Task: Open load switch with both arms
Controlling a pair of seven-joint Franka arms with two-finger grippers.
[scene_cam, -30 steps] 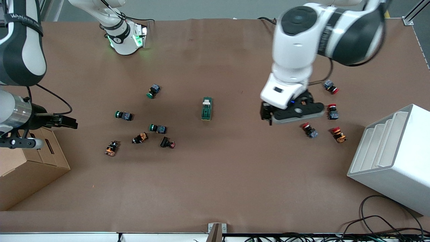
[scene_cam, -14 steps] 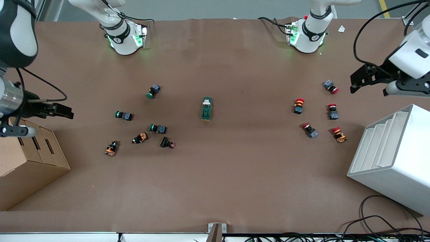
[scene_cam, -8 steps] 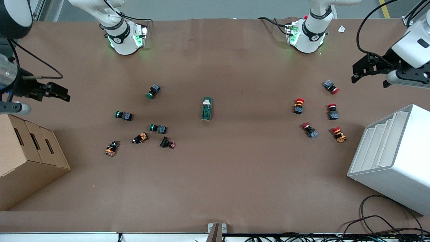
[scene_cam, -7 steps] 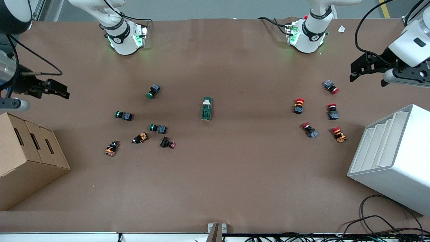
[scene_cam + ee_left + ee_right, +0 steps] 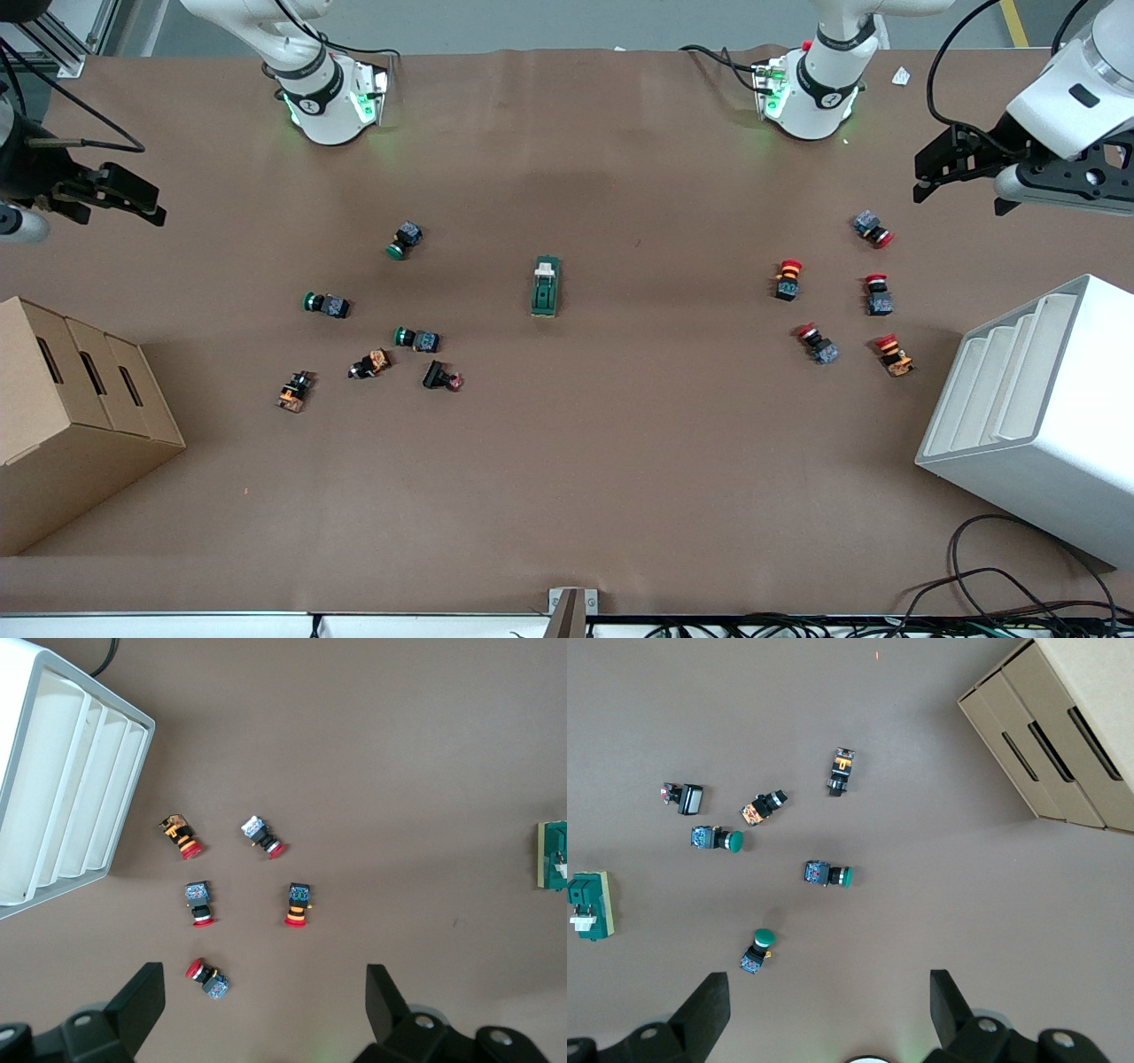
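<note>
At the right arm's end of the brown surface (image 5: pixel 567 478) stands a cardboard box (image 5: pixel 71 416), and the right pincer (image 5: pixel 133 195) hangs in the air above the surface's edge there, its fingers (image 5: pixel 709 1010) spread wide with nothing between them. Toward the middle from the box lies a loose cluster of push buttons (image 5: pixel 372 337), several with green caps, all apart from one another. The load switch (image 5: pixel 546 287) lies alone near the middle of the surface, flat on it, its white tab end pointing toward the arms' bases, well apart from both pincers and from every button. Toward the left arm's end sits a group of red-capped push buttons (image 5: pixel 842 301), near a white slotted rack (image 5: pixel 1036 416) that stands at that end. The left pincer (image 5: pixel 961 168) hangs in the air above the surface just beside the red buttons, its fingers (image 5: pixel 385 997) spread wide and holding nothing.
</note>
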